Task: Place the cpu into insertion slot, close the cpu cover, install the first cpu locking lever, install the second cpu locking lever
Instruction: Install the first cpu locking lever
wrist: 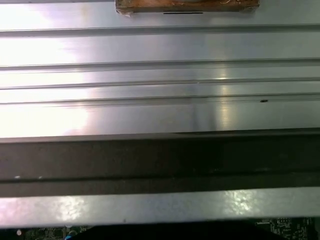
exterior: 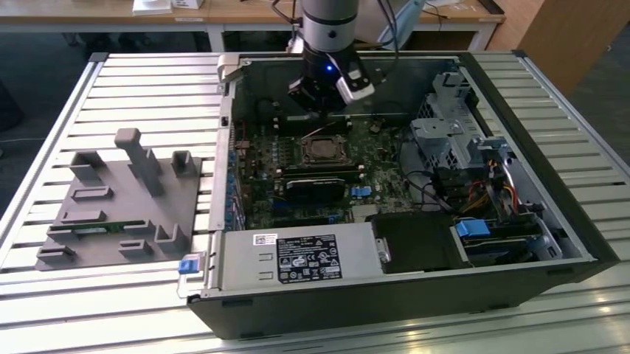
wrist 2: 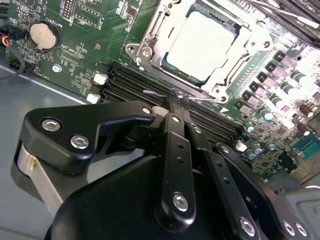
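An open computer case (exterior: 394, 295) is shown lying on a slatted metal table (exterior: 147, 96), with its green circuit board (exterior: 265, 177) exposed. In the exterior view the arm (exterior: 330, 29) is seen reaching down into the case, the gripper (exterior: 320, 110) hanging low over the board, just behind the insertion slot (exterior: 323, 150).

In the second wrist view the cpu (wrist 2: 202, 45) is shown seated flat in the insertion slot (wrist 2: 145, 50), its pale silver top facing up. The cpu cover (wrist 2: 232, 62) is seen lying down around the chip, which shows through the square window. The gripper (wrist 2: 175, 100) is seen with its black fingers (wrist 2: 175, 135) pressed together, the tips meeting at a thin wire lever (wrist 2: 160, 93) that runs along the near edge of the socket; whether the wire is actually pinched cannot be told. The chip lies just beyond the fingertips, apart from them. A round coin battery (wrist 2: 42, 35) is visible on the board, well apart from the socket.

A grey parts holder (exterior: 123, 210) rests on the table at the exterior view's left.
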Robot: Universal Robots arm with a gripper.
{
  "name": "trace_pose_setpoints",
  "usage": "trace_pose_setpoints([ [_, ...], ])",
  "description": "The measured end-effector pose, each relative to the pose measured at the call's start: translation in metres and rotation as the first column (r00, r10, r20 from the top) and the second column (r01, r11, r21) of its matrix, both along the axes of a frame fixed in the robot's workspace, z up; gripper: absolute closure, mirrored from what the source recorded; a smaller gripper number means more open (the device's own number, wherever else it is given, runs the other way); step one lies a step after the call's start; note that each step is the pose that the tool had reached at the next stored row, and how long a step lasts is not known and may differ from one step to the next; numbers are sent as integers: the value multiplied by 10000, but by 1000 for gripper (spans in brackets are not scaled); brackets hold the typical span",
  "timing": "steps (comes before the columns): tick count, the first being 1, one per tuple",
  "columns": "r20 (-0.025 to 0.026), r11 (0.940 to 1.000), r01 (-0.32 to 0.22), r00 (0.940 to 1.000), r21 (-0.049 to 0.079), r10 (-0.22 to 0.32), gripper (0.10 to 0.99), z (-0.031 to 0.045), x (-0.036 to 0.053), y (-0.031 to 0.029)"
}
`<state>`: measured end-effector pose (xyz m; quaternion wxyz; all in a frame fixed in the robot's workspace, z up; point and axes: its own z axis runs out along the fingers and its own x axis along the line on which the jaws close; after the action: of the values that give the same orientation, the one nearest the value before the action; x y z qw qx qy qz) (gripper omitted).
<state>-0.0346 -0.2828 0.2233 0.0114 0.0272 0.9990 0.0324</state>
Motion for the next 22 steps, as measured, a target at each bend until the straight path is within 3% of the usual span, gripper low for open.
trace_pose_setpoints([
  [5,-14,10000,0,10000,0,0,980,-25,24,1],
  [22,-130,10000,0,9999,0,0,980,-107,124,5],
])
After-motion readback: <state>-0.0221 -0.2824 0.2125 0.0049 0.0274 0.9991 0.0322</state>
